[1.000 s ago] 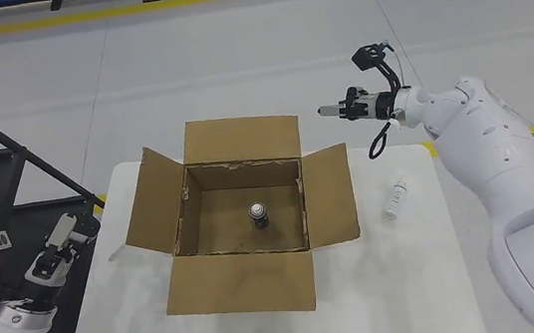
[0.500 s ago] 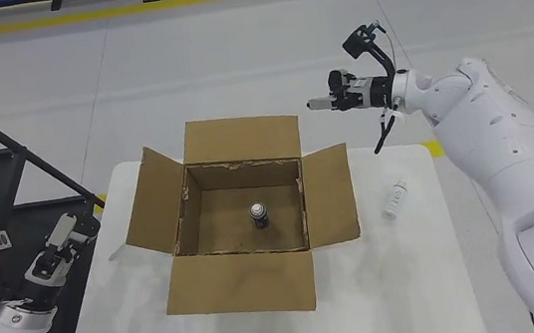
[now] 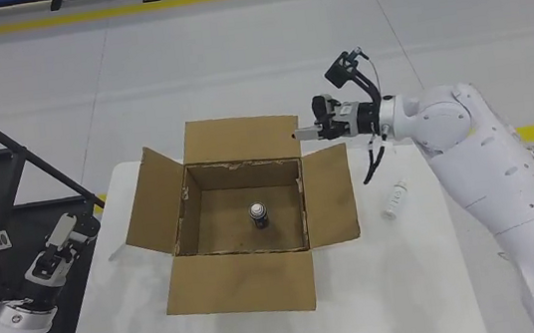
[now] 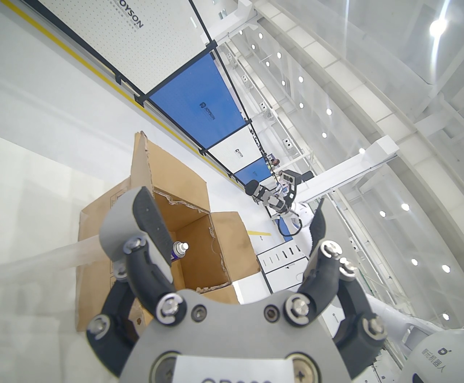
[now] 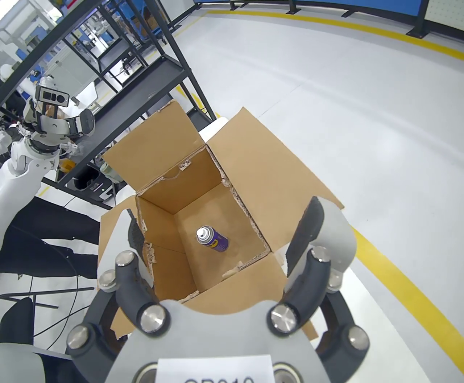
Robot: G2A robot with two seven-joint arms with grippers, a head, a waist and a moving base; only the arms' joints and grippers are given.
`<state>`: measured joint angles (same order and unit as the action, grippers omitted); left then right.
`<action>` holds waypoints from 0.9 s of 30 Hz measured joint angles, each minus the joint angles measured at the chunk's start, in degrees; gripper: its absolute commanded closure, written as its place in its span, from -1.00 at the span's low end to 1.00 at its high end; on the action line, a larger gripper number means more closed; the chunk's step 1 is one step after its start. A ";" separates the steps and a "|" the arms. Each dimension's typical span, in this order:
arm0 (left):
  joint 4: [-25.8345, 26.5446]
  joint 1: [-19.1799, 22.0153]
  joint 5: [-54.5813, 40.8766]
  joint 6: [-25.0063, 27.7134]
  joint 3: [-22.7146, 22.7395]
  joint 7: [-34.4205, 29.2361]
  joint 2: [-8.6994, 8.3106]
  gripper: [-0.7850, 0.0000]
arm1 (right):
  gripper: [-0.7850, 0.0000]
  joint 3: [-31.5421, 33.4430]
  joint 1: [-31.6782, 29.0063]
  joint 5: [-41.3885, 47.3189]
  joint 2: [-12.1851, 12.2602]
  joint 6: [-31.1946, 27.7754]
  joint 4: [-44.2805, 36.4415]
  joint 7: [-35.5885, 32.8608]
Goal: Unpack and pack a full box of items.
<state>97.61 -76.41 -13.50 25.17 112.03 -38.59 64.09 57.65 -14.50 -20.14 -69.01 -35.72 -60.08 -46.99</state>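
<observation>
An open cardboard box (image 3: 248, 279) sits mid-table with all flaps folded out. One purple spray can (image 3: 259, 215) with a white cap stands upright on its floor; the right wrist view looks down on the can (image 5: 212, 239) inside the box (image 5: 253, 163). My right gripper (image 3: 301, 134) hovers open and empty by the box's far right corner. My left gripper (image 3: 80, 227) is off the table's left edge, open and empty. In the left wrist view the left gripper (image 4: 232, 221) faces the box (image 4: 214, 235) and the can (image 4: 178, 250). A white bottle (image 3: 395, 199) lies right of the box.
The white table (image 3: 402, 280) has bare room in front of and right of the box. A black rack frame (image 3: 4, 149) stands off the table's left side, near the left arm.
My right arm has swung left, from beyond the table's far right edge to the box's far right corner. The left arm, box, can and bottle have not moved.
</observation>
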 measured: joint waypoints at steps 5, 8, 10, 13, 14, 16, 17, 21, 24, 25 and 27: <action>0.00 0.00 0.00 0.00 0.00 0.00 0.00 -1.00 | -1.00 13.36 -16.33 -6.14 4.97 13.84 -24.39 -7.06; 0.00 0.00 0.00 0.00 0.00 0.00 0.00 -1.00 | -1.00 18.48 -21.91 -11.81 6.38 19.23 -29.81 -9.08; 0.00 0.00 0.00 0.00 0.00 0.00 0.00 -1.00 | -1.00 19.52 -23.75 -16.69 6.90 22.20 -30.39 -10.40; 0.00 0.00 0.00 0.00 0.00 0.00 0.00 -1.00 | -1.00 19.00 -24.55 -23.73 7.29 26.46 -28.51 -13.01; 0.00 0.00 0.00 0.00 0.00 0.00 0.00 -1.00 | -1.00 18.44 -24.28 -25.99 7.37 27.87 -27.05 -13.80; 0.00 0.00 0.00 0.00 0.00 0.00 0.00 -1.00 | -1.00 17.04 -23.66 -30.89 7.40 30.31 -24.72 -14.31; 0.00 0.00 0.00 0.00 0.00 0.00 0.00 -1.00 | -1.00 15.99 -23.25 -33.61 7.30 31.92 -22.93 -14.60; 0.00 0.00 0.00 0.00 0.00 0.00 0.00 -1.00 | -1.00 12.79 -21.18 -37.81 6.87 34.04 -16.85 -17.37; 0.00 0.00 0.00 0.00 0.00 0.00 0.00 -1.00 | -1.00 10.64 -19.46 -38.27 6.52 34.25 -12.77 -18.97; 0.00 0.00 0.00 0.00 0.00 0.00 0.00 -1.00 | -1.00 10.07 -19.02 -38.94 6.35 34.58 -11.58 -18.89; 0.00 0.00 0.00 0.00 0.00 0.00 0.00 -1.00 | -1.00 8.97 -18.00 -38.69 5.89 35.40 -8.70 -18.20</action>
<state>97.61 -76.41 -13.50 25.17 112.03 -38.59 64.09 66.61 -32.50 -58.83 -63.12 -0.32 -68.78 -65.20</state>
